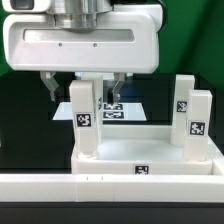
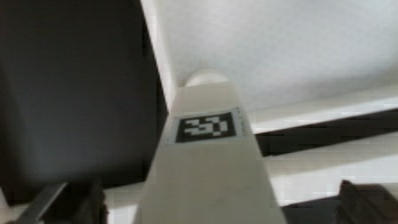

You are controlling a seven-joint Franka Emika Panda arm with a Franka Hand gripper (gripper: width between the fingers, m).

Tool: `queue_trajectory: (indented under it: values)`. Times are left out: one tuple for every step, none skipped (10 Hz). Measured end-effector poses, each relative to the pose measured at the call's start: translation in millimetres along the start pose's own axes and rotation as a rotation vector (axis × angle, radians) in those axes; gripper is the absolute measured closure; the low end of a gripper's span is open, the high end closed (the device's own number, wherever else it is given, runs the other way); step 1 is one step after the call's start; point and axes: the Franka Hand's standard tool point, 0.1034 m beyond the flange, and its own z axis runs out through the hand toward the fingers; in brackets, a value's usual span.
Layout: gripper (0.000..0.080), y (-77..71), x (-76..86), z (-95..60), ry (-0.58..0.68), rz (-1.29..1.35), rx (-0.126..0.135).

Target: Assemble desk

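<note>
The white desk top (image 1: 150,152) lies flat like a tray. One tagged white leg (image 1: 85,118) stands upright at its front corner on the exterior view's left. Two more legs (image 1: 183,104) (image 1: 200,126) stand upright on the right side. My gripper (image 1: 84,92) hangs over the left leg, open, with a finger on either side of its upper end. In the wrist view the leg (image 2: 214,150) runs up between the dark fingertips (image 2: 63,205), with a gap on each side. Nothing is held.
The marker board (image 1: 122,108) lies flat on the table behind the desk top. A long white border wall (image 1: 110,195) runs along the front edge. The dark table (image 1: 25,130) shows at the exterior view's left.
</note>
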Motion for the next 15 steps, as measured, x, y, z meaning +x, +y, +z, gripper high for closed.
queue_trajectory:
  values:
    - [0.0162,-1.3,-0.1,0.2,0.000,-0.001,0.001]
    - [0.0340,-0.5,-0.1,0.1,0.000,0.001,0.001]
    - [0.0516,-0.2,-0.1,0.1,0.000,0.001,0.001]
    - [0.0516,-0.2,-0.1,0.1,0.000,0.001,0.001]
    - [0.0511,-0.2,-0.1,0.2,0.000,0.002,0.001]
    - [0.0511,-0.1,-0.1,0.1,0.000,0.036,0.001]
    - [0.0511,-0.1,-0.1,0.2,0.000,0.035,0.001]
    - [0.0511,-0.3,0.0,0.2,0.000,0.065,0.003]
    - [0.0511,-0.3,-0.3,0.4,0.000,0.171,0.003]
    - [0.0511,0.0,-0.4,0.6,0.005,0.248,0.004]
    - [0.0511,0.2,-0.3,0.9,0.011,0.353,0.009]
    - [0.0509,0.5,-0.6,1.3,0.022,0.444,0.014]
    - [0.0509,0.1,-0.2,1.7,0.035,0.561,0.020]
    - [0.0509,-0.2,0.9,2.2,0.052,0.668,0.024]
    - [0.0509,-0.2,2.3,2.3,0.067,0.728,0.027]
